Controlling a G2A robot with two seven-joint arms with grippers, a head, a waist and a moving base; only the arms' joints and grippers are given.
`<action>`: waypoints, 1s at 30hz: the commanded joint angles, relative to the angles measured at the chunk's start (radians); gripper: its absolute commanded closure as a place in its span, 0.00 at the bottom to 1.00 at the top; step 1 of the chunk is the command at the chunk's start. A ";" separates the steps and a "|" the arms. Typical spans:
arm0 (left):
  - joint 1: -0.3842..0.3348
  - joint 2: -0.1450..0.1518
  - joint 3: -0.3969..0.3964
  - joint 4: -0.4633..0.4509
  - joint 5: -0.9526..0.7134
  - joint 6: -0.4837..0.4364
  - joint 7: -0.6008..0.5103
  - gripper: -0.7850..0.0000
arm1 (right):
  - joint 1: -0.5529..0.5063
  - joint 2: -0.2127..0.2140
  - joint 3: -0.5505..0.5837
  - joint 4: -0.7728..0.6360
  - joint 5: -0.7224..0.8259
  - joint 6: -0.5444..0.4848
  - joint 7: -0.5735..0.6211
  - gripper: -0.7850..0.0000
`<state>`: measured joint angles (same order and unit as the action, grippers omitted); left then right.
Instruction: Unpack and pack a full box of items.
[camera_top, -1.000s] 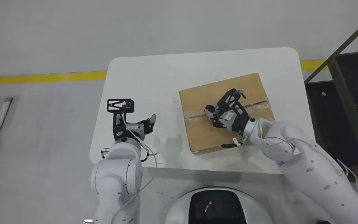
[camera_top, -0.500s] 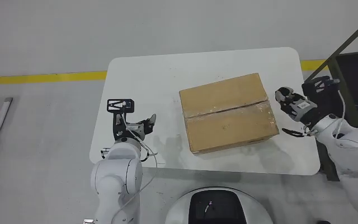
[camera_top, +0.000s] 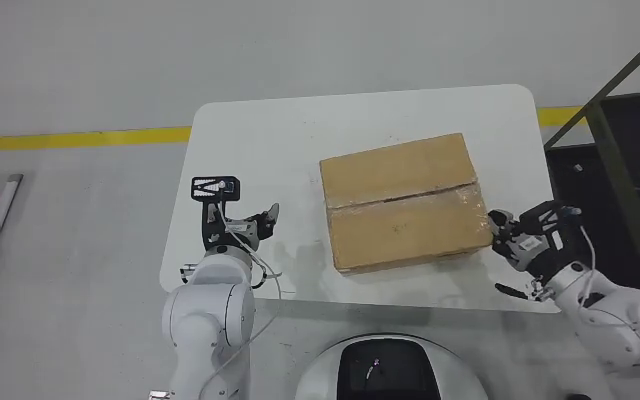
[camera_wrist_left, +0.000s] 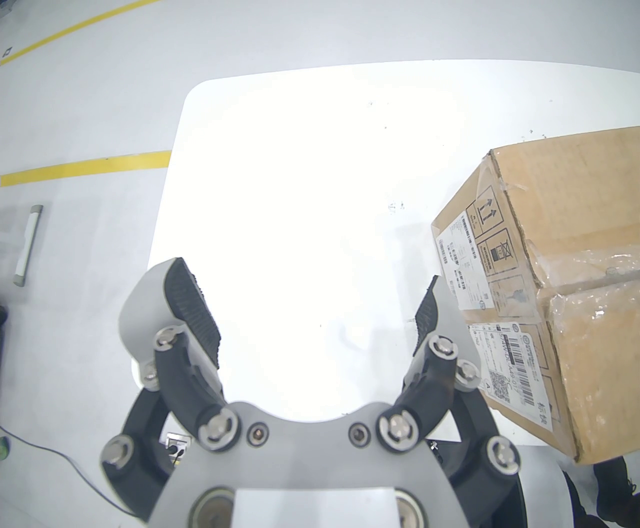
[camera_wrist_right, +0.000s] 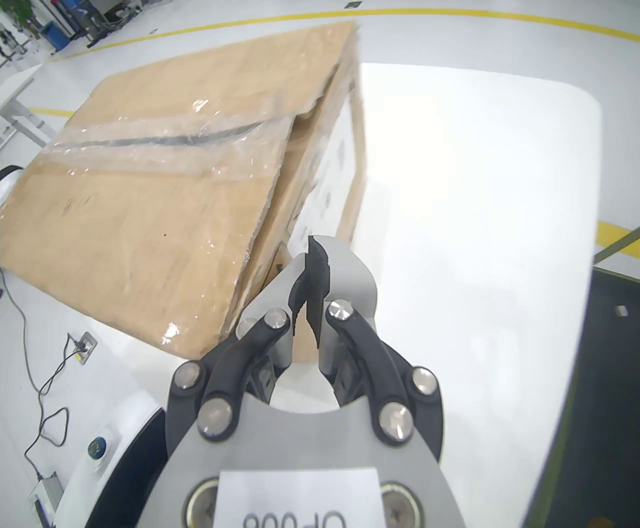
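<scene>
Cardboard box (camera_top: 405, 203) (camera_wrist_left: 565, 240) (camera_wrist_right: 150, 190) sits on right half of white table (camera_top: 270, 130), turned slightly askew. Top flaps down, middle seam covered by wrinkled clear tape (camera_wrist_right: 165, 140). Printed labels (camera_wrist_left: 465, 260) on the end wall facing the left arm. Right gripper (camera_top: 503, 228) (camera_wrist_right: 311, 280) is low, just beside the box's other end wall, near its near corner; fingers pressed together, nothing between them. Cannot tell if it touches the cardboard. Left gripper (camera_top: 243, 200) (camera_wrist_left: 305, 285) over the table's left part, apart from the box, fingers spread wide, holding nothing.
</scene>
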<state>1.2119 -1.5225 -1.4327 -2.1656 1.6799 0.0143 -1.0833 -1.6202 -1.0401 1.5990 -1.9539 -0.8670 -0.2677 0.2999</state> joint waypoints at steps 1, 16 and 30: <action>0.000 0.000 0.000 0.000 0.000 0.000 0.000 0.00 | -0.006 -0.004 -0.051 -0.018 -0.029 0.005 -0.004 1.00; 0.075 0.009 -0.029 -0.136 -0.072 -0.081 0.209 0.00 | -0.100 0.004 0.308 -0.314 -0.069 0.034 -0.038 1.00; 0.169 0.024 -0.057 -0.184 -0.026 -0.164 0.391 0.00 | -0.171 0.004 0.401 -0.395 -0.058 -0.058 -0.001 0.67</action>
<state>1.3810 -1.4987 -1.4895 -2.3500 1.6540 -0.1497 -0.6922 -1.7912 -1.0360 1.9997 -2.3486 -0.9248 -0.3261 0.2992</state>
